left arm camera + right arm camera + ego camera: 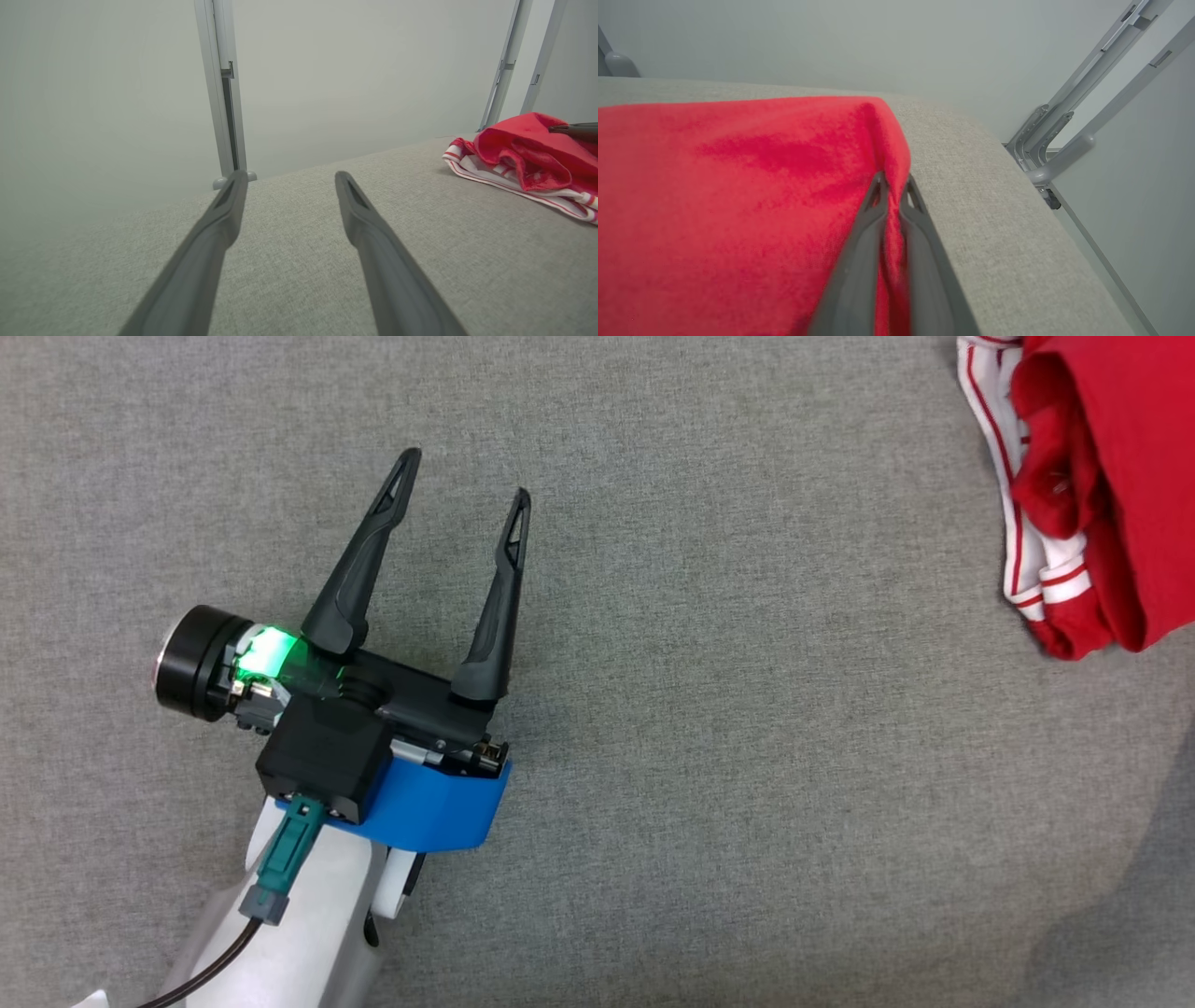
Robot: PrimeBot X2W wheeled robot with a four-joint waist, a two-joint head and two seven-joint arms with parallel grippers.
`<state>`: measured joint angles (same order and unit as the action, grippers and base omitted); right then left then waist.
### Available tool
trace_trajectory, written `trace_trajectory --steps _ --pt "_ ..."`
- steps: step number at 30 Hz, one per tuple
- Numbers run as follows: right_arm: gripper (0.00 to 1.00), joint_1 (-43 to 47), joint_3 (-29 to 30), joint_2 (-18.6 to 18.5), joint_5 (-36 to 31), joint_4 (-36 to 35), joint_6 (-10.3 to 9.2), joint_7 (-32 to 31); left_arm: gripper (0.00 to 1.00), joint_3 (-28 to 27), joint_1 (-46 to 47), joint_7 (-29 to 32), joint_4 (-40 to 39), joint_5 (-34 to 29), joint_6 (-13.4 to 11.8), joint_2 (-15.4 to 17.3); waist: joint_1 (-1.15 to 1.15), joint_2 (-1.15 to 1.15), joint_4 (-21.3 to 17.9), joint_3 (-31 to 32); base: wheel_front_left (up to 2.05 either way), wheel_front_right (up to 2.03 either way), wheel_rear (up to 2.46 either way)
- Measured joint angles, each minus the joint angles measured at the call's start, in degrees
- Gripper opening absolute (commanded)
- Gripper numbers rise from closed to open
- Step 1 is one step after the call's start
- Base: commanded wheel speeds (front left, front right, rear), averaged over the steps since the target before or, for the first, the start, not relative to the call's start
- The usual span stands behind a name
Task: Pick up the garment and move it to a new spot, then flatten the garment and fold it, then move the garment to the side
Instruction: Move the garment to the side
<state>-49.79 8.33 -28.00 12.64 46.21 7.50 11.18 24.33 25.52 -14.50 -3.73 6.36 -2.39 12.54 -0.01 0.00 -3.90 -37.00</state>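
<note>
R arm status: the right gripper (894,177) has its two dark fingers pinched together on a raised fold of the red fabric garment with white striped trim (1120,476). I read the grip as set on a border fold so the cloth can be moved to the side w/o bunching.

Garment location: a folded, layered bundle at the far right of the grey woven-fabric table surface (747,709), partly outside the head view and close to the surface's side edge.

L arm status: the left gripper (467,474) hovers over bare surface with its fingers spread wide apart, holding nothing, well apart from the garment (I judge it is placed clear to give the R arm room).

Step in hand: moving the folded garment to the side. Relocation, flattening and folding are already done.
</note>
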Motion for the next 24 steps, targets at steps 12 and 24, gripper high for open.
trace_trajectory --steps 12,24 --pt "0.8 2.54 11.31 4.36 -15.97 -0.97 0.0 -1.09 1.0 0.59 0.18 -0.33 2.23 0.16 0.15 -0.33 0.01 0.01 0.53 2.03 0.0 0.0 0.0" --pt "1.0 19.16 16.0 16.37 -18.73 -16.95 0.0 2.82 1.0 -0.57 -6.27 -0.49 5.11 2.68 -1.38 -1.32 -0.01 0.0 2.33 12.88 0.0 0.0 0.0"
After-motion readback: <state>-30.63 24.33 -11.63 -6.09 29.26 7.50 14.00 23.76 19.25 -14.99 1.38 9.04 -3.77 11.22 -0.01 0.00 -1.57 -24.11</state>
